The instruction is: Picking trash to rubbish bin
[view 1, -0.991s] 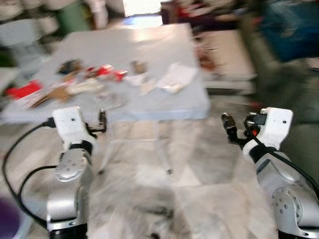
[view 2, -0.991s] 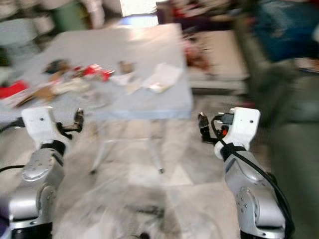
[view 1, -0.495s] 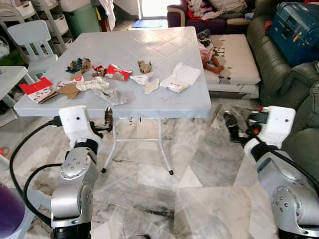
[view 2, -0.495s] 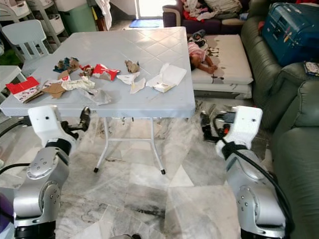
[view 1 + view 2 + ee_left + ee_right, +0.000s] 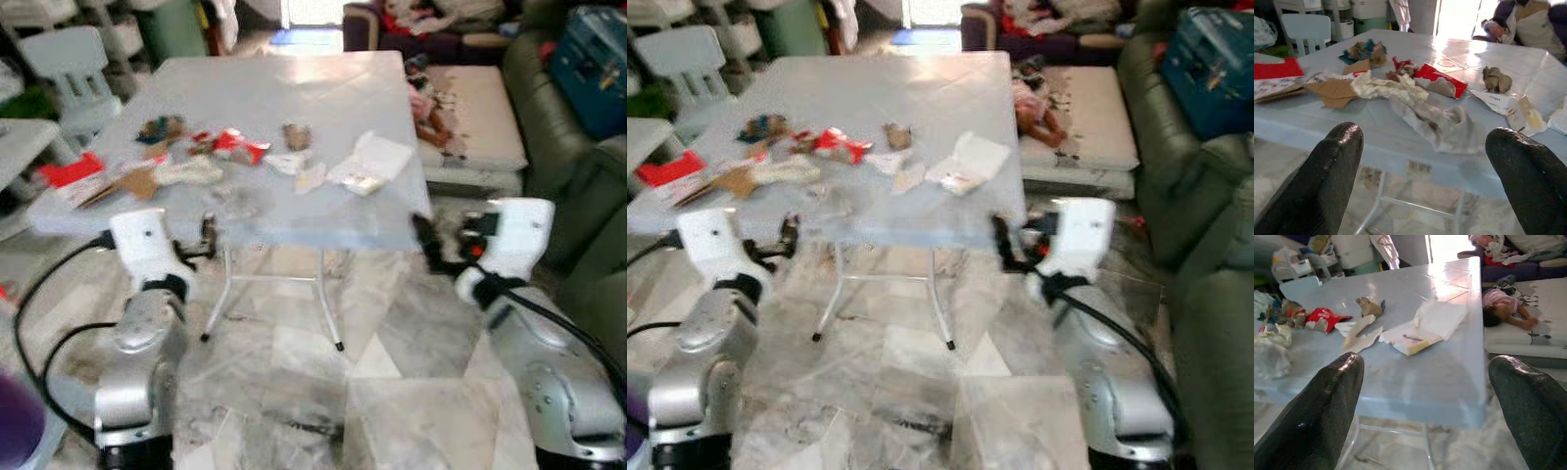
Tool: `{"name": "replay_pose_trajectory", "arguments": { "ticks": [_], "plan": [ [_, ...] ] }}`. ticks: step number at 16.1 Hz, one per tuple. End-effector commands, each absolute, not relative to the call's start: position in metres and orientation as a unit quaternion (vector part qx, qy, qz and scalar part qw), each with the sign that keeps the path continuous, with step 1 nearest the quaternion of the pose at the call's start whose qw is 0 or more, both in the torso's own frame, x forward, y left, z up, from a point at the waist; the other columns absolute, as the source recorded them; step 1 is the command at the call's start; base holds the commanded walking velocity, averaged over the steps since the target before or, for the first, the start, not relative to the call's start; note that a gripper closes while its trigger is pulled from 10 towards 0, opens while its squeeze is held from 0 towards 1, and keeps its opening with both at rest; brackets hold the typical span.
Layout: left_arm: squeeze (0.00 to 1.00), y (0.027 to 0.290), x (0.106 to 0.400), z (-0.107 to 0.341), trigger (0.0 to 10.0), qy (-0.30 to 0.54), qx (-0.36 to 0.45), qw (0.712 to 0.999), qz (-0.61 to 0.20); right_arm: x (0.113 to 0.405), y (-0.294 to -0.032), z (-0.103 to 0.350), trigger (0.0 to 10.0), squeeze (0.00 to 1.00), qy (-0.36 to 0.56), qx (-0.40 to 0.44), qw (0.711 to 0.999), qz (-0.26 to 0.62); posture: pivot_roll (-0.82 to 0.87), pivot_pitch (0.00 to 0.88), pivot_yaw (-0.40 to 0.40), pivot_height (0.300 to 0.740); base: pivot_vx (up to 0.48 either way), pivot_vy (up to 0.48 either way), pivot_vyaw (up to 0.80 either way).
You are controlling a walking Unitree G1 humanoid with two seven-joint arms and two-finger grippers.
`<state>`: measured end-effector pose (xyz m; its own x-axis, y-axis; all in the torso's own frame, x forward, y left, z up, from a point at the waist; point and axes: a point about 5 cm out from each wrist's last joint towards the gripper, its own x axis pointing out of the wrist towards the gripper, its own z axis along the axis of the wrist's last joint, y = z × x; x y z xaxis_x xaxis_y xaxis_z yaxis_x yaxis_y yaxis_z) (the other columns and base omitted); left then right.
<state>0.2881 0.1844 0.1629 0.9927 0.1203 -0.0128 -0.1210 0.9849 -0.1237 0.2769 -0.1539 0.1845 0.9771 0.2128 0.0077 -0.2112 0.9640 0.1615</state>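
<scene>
Trash scattered over the near half of the pale blue table [image 5: 294,88], none of it lifted yet. At centre, a red wrapper [image 5: 238,145] and a brown crumpled wad [image 5: 293,135]; toward 3 o'clock from these, torn white paper scraps [image 5: 299,171] and an opened white carton [image 5: 369,164]. Toward 9 o'clock, a crumpled clear plastic bag [image 5: 1440,125] near the table's front edge, flattened brown cardboard [image 5: 1334,91], a red-and-white box [image 5: 67,174] and a small multicoloured crumple [image 5: 1364,50].

Left gripper [image 5: 207,235] raised just short of the front edge, at about 7 o'clock from the plastic bag, fingers [image 5: 1327,181] spread wide, nothing between them. Right gripper [image 5: 424,238] at about 5 o'clock from the carton, near the table's right corner, fingers [image 5: 1317,416] likewise spread wide and empty.

Judged from this: task barely begun, approach only; every piece left to pick and carry. Plastic bag and carton the likeliest first grabs.

Beyond the table, a white child's chair [image 5: 64,54] at 10 o'clock, a green sofa [image 5: 578,186] with a blue case [image 5: 593,54] at 2 o'clock, marble floor [image 5: 313,392] below.
</scene>
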Motion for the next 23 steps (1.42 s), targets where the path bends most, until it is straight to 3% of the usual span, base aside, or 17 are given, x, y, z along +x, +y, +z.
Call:
{"name": "replay_pose_trajectory", "arguments": {
  "ticks": [1, 7, 12, 23],
  "plan": [
    [0.00, 0.178, 0.290, 0.164, 10.0, 0.001, -0.066, 0.997, 0.049, 0.273, -0.157, 0.188, 10.0, 0.00, -0.005, 0.072, 0.992, 0.106, 0.01, 0.063, 0.032, 0.740, 0.454, 0.000, 0.00],
    [0.00, 0.180, 0.289, 0.161, 10.0, 0.009, -0.063, 0.996, 0.056, 0.271, -0.153, 0.189, 10.0, 0.00, -0.006, 0.072, 0.990, 0.121, 0.01, 0.067, 0.030, 0.740, 0.440, 0.000, 0.00],
    [0.00, 0.179, 0.291, 0.159, 10.0, 0.012, -0.061, 0.996, 0.062, 0.271, -0.152, 0.189, 10.0, 0.00, -0.007, 0.072, 0.988, 0.133, 0.01, 0.060, 0.027, 0.740, 0.363, 0.000, 0.61],
    [0.00, 0.196, 0.290, 0.148, 10.0, 0.041, -0.051, 0.989, 0.129, 0.273, -0.149, 0.190, 10.0, 0.00, -0.008, 0.072, 0.987, 0.144, 0.01, 0.049, 0.026, 0.740, 0.000, 0.000, 0.00]
  ]
}}
